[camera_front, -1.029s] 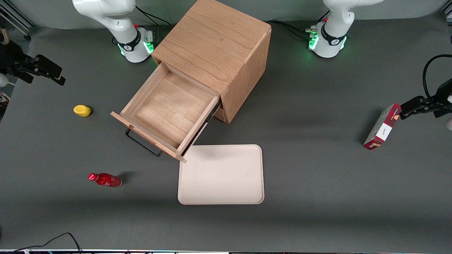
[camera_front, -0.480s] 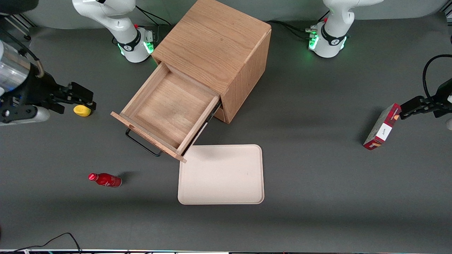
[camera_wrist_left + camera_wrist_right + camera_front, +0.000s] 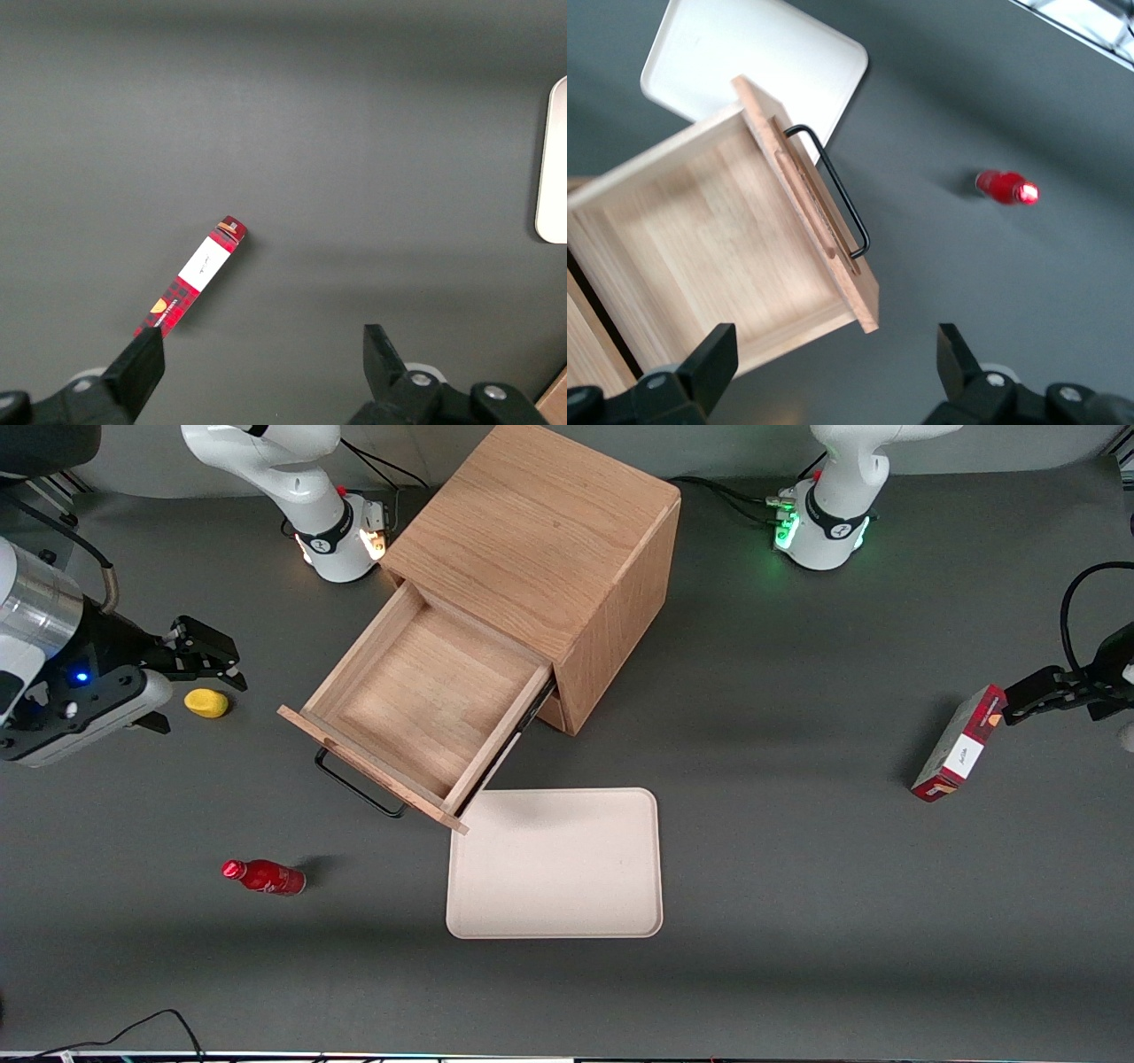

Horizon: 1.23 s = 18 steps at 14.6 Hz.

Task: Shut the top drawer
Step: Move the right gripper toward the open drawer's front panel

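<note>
The top drawer (image 3: 425, 700) of the light oak cabinet (image 3: 540, 540) is pulled fully out and is empty. Its flat front (image 3: 368, 766) carries a thin black wire handle (image 3: 354, 788). My gripper (image 3: 213, 660) is open and empty, high above the table toward the working arm's end, well apart from the drawer and just above a yellow object (image 3: 206, 702). In the right wrist view the drawer (image 3: 709, 248) and its handle (image 3: 837, 199) show, with the drawer front's corner (image 3: 868, 310) between my spread fingers (image 3: 709, 359).
A cream tray (image 3: 555, 864) lies on the table close to the drawer front's corner, nearer to the front camera. A red bottle (image 3: 264, 877) lies nearer to the camera than the handle; it also shows in the right wrist view (image 3: 1005, 188). A red box (image 3: 957, 744) stands toward the parked arm's end.
My gripper has moved from the table's edge toward the drawer, coming over the yellow object, then shifted only slightly. The drawer has not moved.
</note>
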### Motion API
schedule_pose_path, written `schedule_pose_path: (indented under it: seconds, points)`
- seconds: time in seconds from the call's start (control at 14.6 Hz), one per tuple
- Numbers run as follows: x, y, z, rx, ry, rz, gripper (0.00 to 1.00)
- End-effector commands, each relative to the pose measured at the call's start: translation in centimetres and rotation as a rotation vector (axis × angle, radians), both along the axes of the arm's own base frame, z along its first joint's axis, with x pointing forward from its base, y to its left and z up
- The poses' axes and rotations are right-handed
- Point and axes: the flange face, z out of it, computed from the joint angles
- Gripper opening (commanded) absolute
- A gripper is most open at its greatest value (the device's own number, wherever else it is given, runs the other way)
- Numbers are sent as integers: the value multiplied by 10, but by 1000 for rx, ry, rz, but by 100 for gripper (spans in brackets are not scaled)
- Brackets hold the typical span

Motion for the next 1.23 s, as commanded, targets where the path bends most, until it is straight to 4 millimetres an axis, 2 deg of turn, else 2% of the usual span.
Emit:
schedule_pose_path:
  seconds: [0.0,0.27,0.48,0.69,0.82,1.03,1.17]
  points:
    - [15,-6,-21,1,18,315,100]
    - [18,-11,-29,21,31,370,100]
    - [16,-4,-32,20,46,378,100]
    - [24,-6,-51,44,90,366,100]
    - [26,-9,-54,51,93,359,100]
    - [37,-9,-76,81,121,355,100]
    - [47,-8,-99,86,147,353,100]
